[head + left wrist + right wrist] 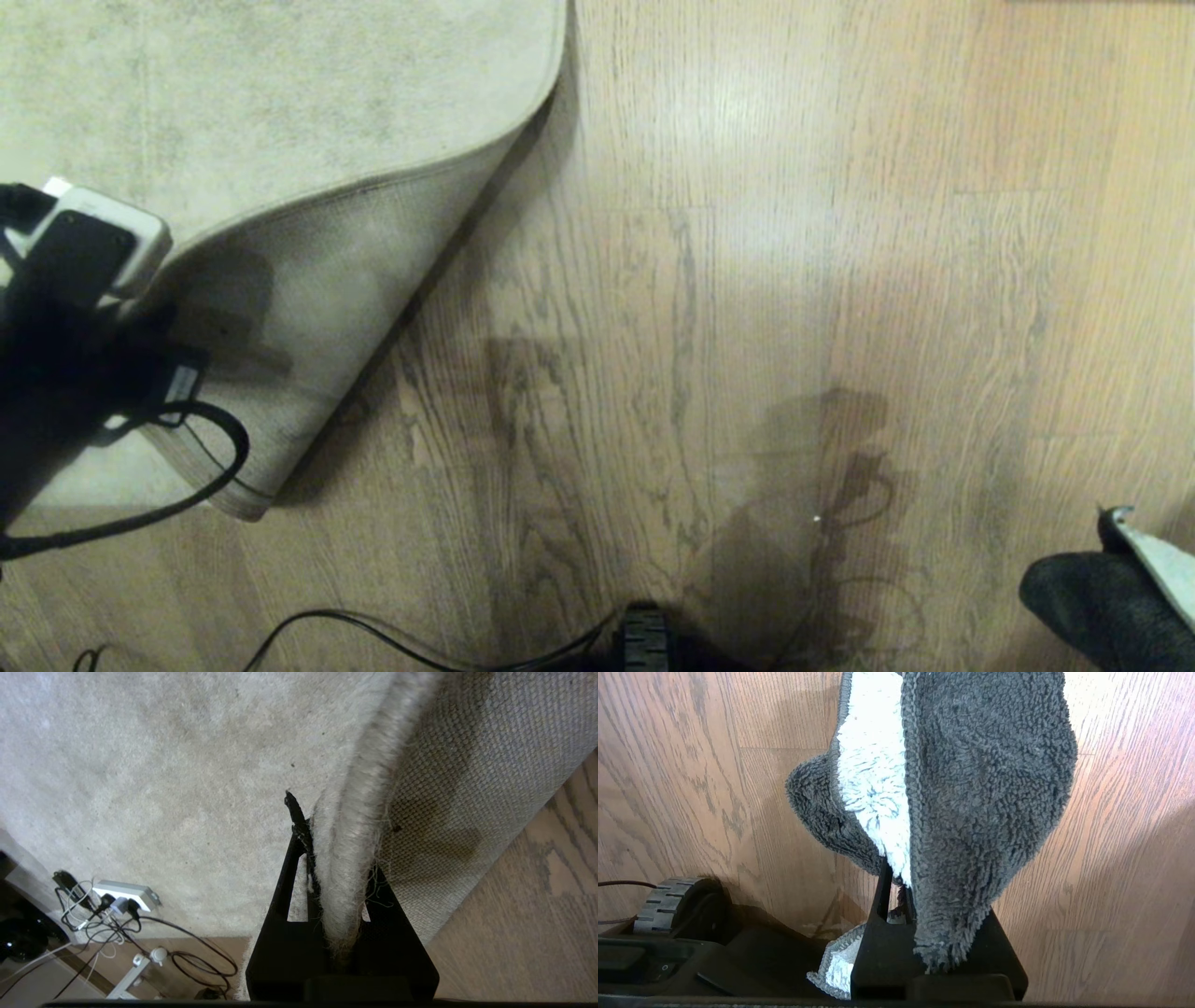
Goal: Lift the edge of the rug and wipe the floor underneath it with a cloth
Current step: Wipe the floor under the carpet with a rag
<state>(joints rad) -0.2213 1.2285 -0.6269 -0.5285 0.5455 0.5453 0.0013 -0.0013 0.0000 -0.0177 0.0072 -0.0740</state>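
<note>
The pale rug (280, 93) covers the upper left of the head view. Its near corner is folded up and over, showing the woven backing (308, 280). My left arm (65, 317) hangs over that fold at the left border. In the left wrist view my left gripper (337, 854) is shut on the rug edge (345, 826), with pile and backing (467, 788) pinched between the black fingers. Bare wood floor (747, 280) lies to the right of the fold. My right gripper (920, 891) is shut on the dark grey cloth (980, 788), which hangs above the floor (1120, 858) at the lower right (1102, 597).
A white power strip (124, 895) with tangled cables lies on the rug, near its edge. A black cable (219, 457) loops from my left arm over the fold. My black base (691, 956) and a wheel (663, 903) sit close to the right gripper.
</note>
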